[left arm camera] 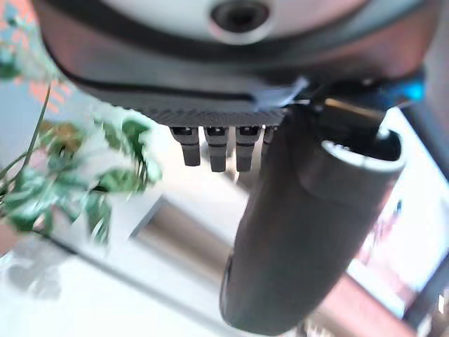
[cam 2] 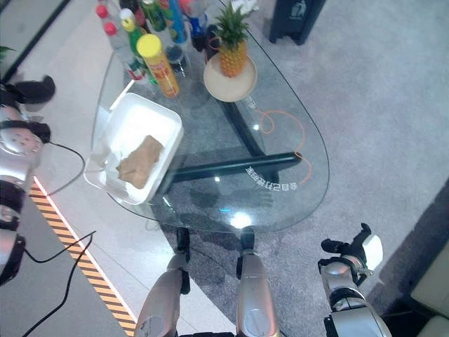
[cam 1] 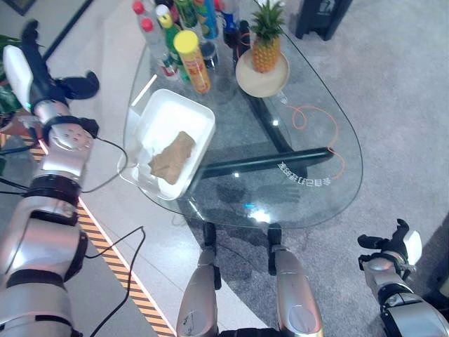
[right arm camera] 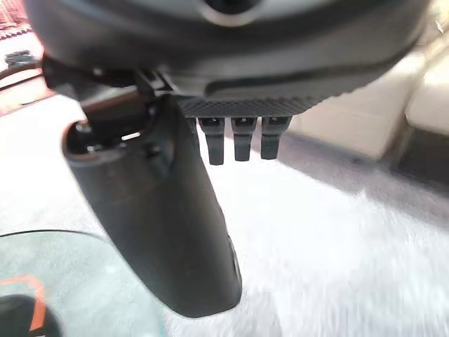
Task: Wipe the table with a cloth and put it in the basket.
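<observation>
Glass table (cam 1: 309, 182) carries a white basket (cam 1: 193, 112) with the limp, light brown cloth (cam 1: 172, 158) crumpled inside, best pinched at a raised fold; both released hands, left hand (cam 1: 42, 81) and right hand (cam 1: 393, 249), hang well clear of the basket.

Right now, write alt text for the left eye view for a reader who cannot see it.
A brown cloth lies in a white basket on a glass table. Behind it stand bottles and a pineapple on a plate. Both hands, left and right, hang off the table, holding nothing.
</observation>
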Motion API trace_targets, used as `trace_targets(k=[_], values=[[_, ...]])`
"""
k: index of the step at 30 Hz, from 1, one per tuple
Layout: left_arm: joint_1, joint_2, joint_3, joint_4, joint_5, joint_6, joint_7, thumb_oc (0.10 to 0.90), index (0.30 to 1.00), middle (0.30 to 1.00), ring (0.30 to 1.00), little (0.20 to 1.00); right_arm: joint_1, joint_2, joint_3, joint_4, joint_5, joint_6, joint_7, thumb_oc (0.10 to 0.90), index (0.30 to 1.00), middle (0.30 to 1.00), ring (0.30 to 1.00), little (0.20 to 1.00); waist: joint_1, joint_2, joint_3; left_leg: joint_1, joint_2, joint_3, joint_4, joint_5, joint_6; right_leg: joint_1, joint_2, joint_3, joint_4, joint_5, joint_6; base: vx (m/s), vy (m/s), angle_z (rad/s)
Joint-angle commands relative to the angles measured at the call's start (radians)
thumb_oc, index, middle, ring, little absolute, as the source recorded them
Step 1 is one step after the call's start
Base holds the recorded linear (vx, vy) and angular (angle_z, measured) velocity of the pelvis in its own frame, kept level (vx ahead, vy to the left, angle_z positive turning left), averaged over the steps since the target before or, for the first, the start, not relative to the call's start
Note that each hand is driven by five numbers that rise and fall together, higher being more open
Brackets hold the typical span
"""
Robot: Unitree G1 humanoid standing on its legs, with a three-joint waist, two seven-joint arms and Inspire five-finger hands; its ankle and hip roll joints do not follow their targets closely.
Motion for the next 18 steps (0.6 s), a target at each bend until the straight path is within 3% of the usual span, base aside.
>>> trace_targets(k=[1, 5, 7, 10, 15, 18], values=[[0.093, 0.038, 0.095, -0.039, -0.025, -0.091, -0.056, 0.800, 0.900, 0.900, 0.900, 0.900, 0.114, -0.021, -0.026, 0.047, 0.020, 0.026, 0.062, 0.800, 0.900, 0.900, 0.900, 0.900, 0.017, -0.057, -0.200, 0.099, -0.086, 0.047, -0.025, -0.119, 0.021, 0.117, 0.006, 0.024, -0.237, 0.117, 0.024, 0.11, -0.050, 0.01], [0.267, -0.005, 0.180, -0.093, -0.031, -0.117, -0.141, 0.800, 0.900, 0.900, 0.900, 0.900, 0.169, 0.012, -0.042, 0.059, 0.004, 0.054, 0.117, 0.800, 0.900, 0.900, 0.900, 0.900, 0.031, -0.061, -0.261, 0.151, -0.083, 0.045, -0.034, -0.134, 0.024, 0.179, 0.005, 0.022, -0.272, 0.123, 0.026, 0.10, -0.014, 0.13], [0.432, -0.072, 0.260, -0.103, -0.031, -0.145, -0.196, 0.800, 0.900, 0.900, 0.900, 0.900, 0.217, 0.042, -0.061, 0.070, -0.026, 0.075, 0.136, 0.800, 0.900, 0.900, 0.900, 0.900, 0.046, -0.064, -0.312, 0.190, -0.078, 0.044, -0.034, -0.152, 0.027, 0.228, 0.010, 0.019, -0.289, 0.118, 0.024, 0.18, 0.002, -0.01], [0.554, -0.145, 0.314, -0.083, -0.045, -0.149, -0.235, 0.800, 0.900, 0.900, 0.900, 0.900, 0.243, 0.063, -0.063, 0.082, -0.061, 0.094, 0.162, 0.800, 0.900, 0.900, 0.900, 0.900, 0.059, -0.068, -0.337, 0.216, -0.077, 0.032, -0.034, -0.165, 0.032, 0.264, 0.014, 0.018, -0.295, 0.107, 0.020, 0.10, 0.006, -0.01], [0.684, -0.244, 0.322, 0.004, 0.043, -0.190, -0.307, 0.800, 0.900, 0.900, 0.900, 0.900, 0.268, 0.083, -0.073, 0.113, -0.053, 0.149, 0.184, 0.800, 0.900, 0.900, 0.900, 0.900, 0.074, -0.080, -0.357, 0.253, -0.073, 0.024, -0.034, -0.180, 0.040, 0.310, 0.017, 0.011, -0.299, 0.092, 0.015, 0.03, -0.008, 0.02], [0.724, -0.269, 0.306, 0.071, 0.058, -0.173, -0.333, 0.800, 0.900, 0.900, 0.900, 0.900, 0.261, 0.082, -0.076, 0.125, -0.082, 0.182, 0.213, 0.800, 0.900, 0.900, 0.900, 0.900, 0.080, -0.082, -0.366, 0.269, -0.071, 0.024, -0.034, -0.186, 0.042, 0.329, 0.019, 0.012, -0.305, 0.089, 0.013, 0.03, -0.008, 0.07]])
